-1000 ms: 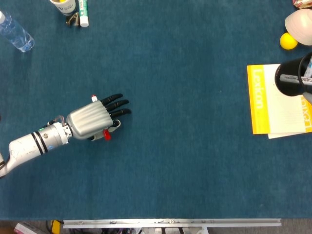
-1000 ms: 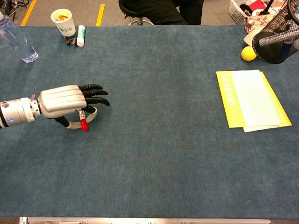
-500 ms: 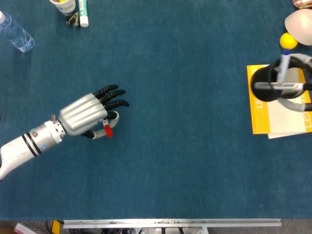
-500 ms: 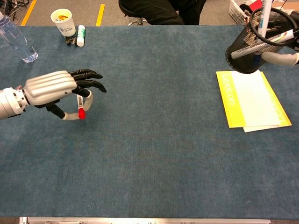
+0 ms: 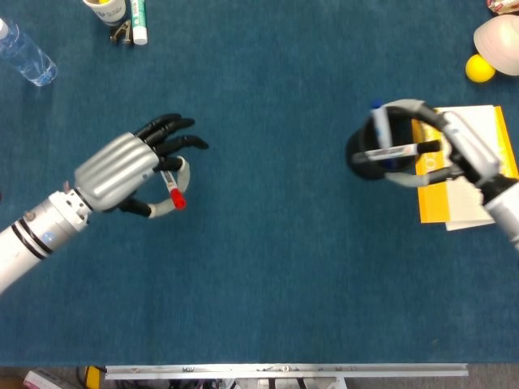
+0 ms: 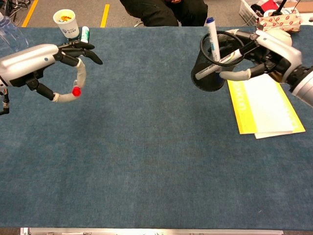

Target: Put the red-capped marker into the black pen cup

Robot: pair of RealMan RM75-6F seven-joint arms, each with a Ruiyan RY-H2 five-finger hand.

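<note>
My left hand (image 5: 122, 170) is raised off the blue table at the left and pinches the red-capped marker (image 5: 173, 188) between thumb and a finger, red cap pointing toward me. The chest view shows the same left hand (image 6: 29, 61) high up with the red-capped marker (image 6: 76, 91) under its dark fingers. My right hand (image 5: 466, 154) grips the black mesh pen cup (image 5: 369, 158) from its right side, right of the table's middle. The pen cup (image 6: 210, 73) is tilted in the right hand (image 6: 274, 49) and holds a blue-capped pen and other pens.
A yellow book (image 5: 428, 190) lies at the right under the right hand, with a yellow ball (image 5: 480, 69) and a white bowl behind it. A water bottle (image 5: 28, 57), a paper cup (image 6: 65, 23) and a green-white stick (image 5: 139, 20) stand far left.
The left hand has risen from the table with the marker and shifted slightly back. The right hand has carried the pen cup leftward, off the book toward the middle.
</note>
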